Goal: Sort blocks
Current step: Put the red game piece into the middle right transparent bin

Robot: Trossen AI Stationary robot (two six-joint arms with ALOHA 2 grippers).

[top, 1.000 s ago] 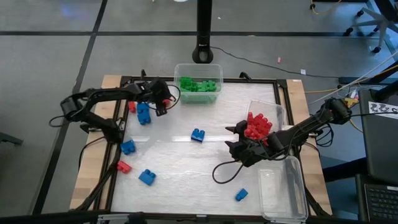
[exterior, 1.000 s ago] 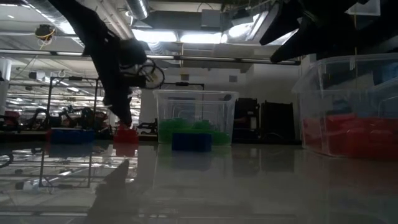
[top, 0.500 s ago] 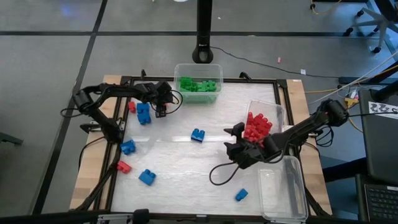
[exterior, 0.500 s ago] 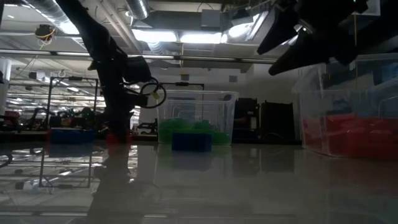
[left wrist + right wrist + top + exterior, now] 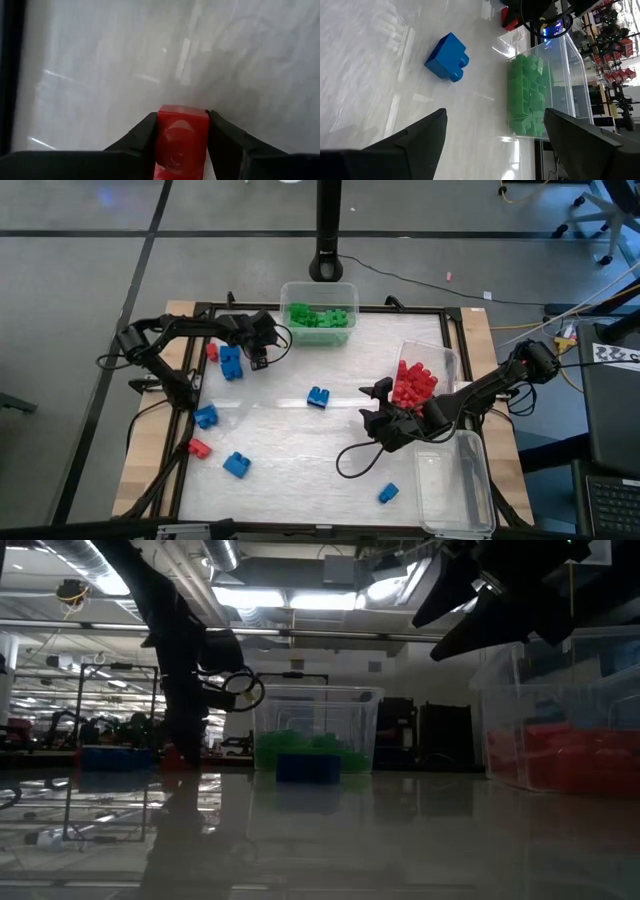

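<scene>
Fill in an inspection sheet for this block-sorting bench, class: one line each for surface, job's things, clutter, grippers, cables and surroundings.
Surface: glossy white table in a dark frame.
Job's things: green blocks in the far tub; red blocks in the right tub; an empty clear tub at the near right; loose blue blocks and a red block on the table.
Clutter: nothing seen.
Grippers: left gripper shut on a red brick at the far left; right gripper open, beside the red tub.
Cables: a black loop under the right arm.
Surroundings: grey floor, a camera post.
</scene>
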